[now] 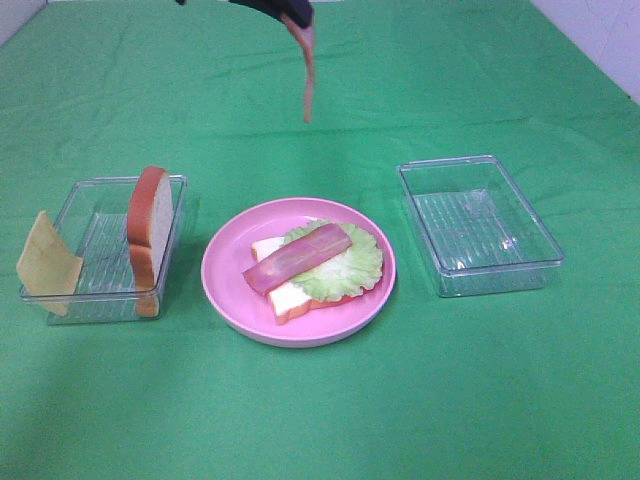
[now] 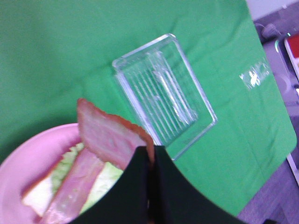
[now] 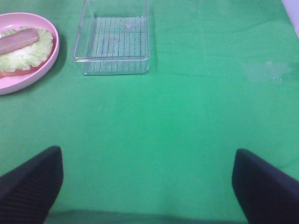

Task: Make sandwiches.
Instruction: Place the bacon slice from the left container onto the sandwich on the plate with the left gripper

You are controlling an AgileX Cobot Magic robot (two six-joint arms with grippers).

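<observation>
The left claw (image 1: 292, 14) is seen at the top centre of the high view, raised, its jaws pressed together on a hanging bacon strip (image 1: 307, 80). The right claw (image 3: 149, 186) is held wide apart, nothing being gripped between its fingers (image 3: 32, 186).

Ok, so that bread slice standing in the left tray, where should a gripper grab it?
I'd grip the bread slice by its rounded top crust, coming down from above, jaws across its flat faces. It stands on edge against the clear tray's right wall, top sticking up free; the wall blocks a sideways approach.
</observation>
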